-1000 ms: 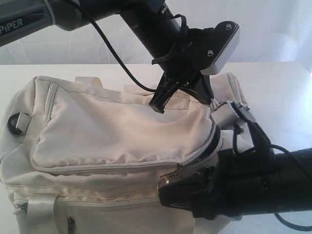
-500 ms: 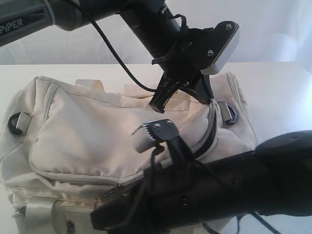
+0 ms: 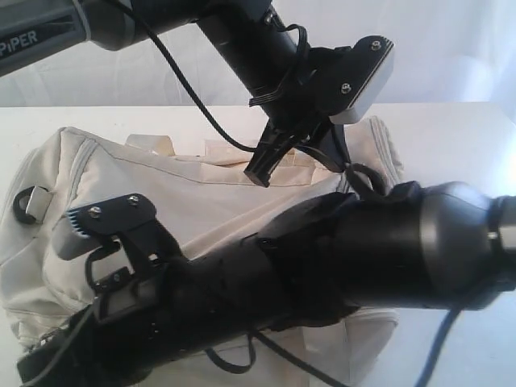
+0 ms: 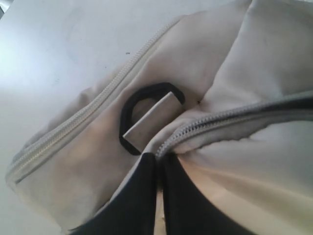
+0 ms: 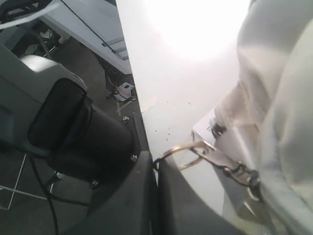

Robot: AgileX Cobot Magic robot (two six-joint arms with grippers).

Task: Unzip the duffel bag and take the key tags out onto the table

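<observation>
On the white desk (image 3: 451,137) lies the duffel bag (image 3: 185,201), its long axis running left to right across the exterior view and its zipped top facing up. The left end reaches close to the frame's edge. Much of the front and right end is hidden behind the right arm (image 3: 363,258), which crosses the foreground from the right edge down to the lower left corner. There its tip is cut off, so its fingers cannot be made out from this side. The left arm (image 3: 242,40) comes in from the upper left and points steeply down onto the top of the bag towards its right end.

In the left wrist view the left fingers (image 4: 142,196) are nearly closed, their tips right at the end of a grey zipper (image 4: 234,115). They seem to pinch the zipper's end between them. Just beside them a black D-ring (image 4: 125,120) sits in a pale webbing loop (image 4: 149,120).

In the right wrist view the right fingers (image 5: 181,205) are closed on a thin metal ring (image 5: 178,147). From it a zipper pull (image 5: 220,161) stretches to the bag, near the desk's edge. Glare washes out the desk there, and the bag's fabric is blurred.
</observation>
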